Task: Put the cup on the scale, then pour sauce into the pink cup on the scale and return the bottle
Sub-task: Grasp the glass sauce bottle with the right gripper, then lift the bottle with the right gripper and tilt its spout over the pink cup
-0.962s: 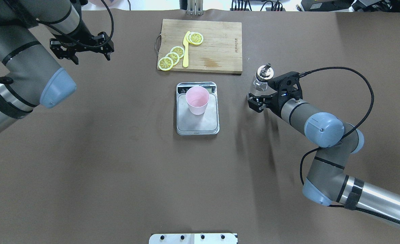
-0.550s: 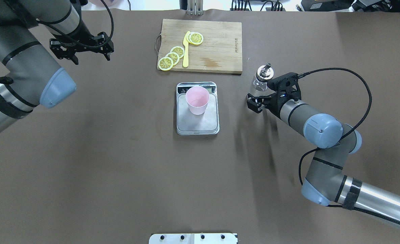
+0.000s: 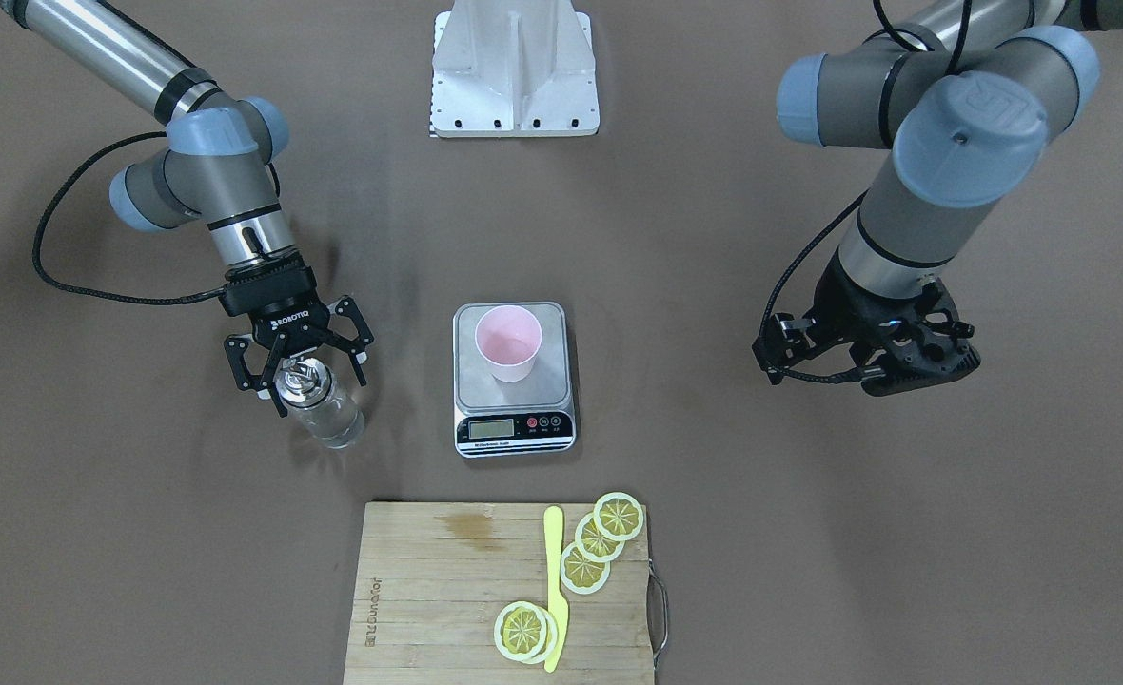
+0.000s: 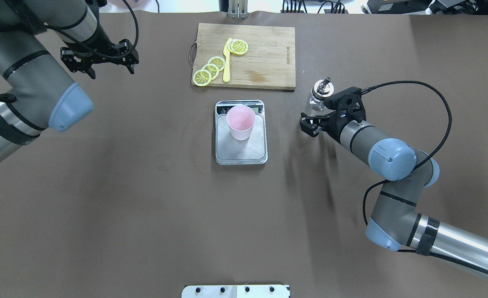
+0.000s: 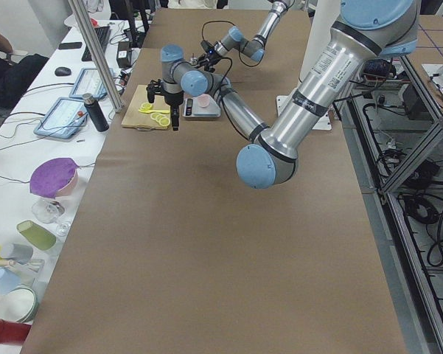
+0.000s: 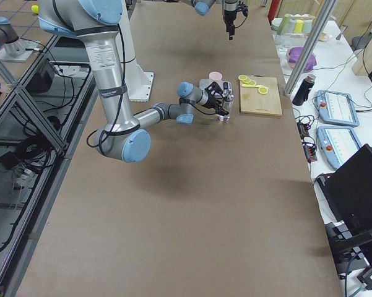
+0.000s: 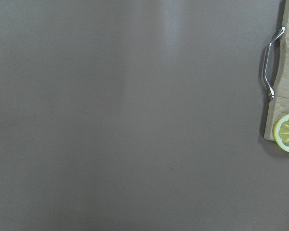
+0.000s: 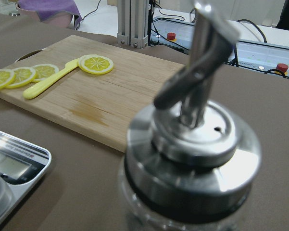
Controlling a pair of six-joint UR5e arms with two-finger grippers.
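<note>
The pink cup (image 4: pixel 240 122) (image 3: pixel 508 342) stands upright on the steel scale (image 4: pixel 240 154) (image 3: pixel 485 388) at the table's middle. To the robot's right of the scale, the clear glass bottle (image 4: pixel 320 96) (image 3: pixel 322 407) with its metal pourer cap (image 8: pixel 197 144) stands on the table. My right gripper (image 3: pixel 299 377) (image 4: pixel 319 114) is open, its fingers spread on either side of the bottle's cap without touching it. Sauce shows as clear liquid in the bottle. My left gripper (image 4: pixel 111 71) (image 3: pixel 866 376) hangs open and empty over the far left of the table.
A wooden cutting board (image 4: pixel 264 54) (image 3: pixel 428 590) with lemon slices (image 4: pixel 211 68) and a yellow knife (image 4: pixel 226 62) lies just beyond the scale. The robot's white base plate (image 3: pixel 514 67) sits at the near edge. Bare brown table surrounds the scale.
My right arm has crept slightly forward and toward the scale side. The bottle, the cup and the left arm have stayed where they were.
</note>
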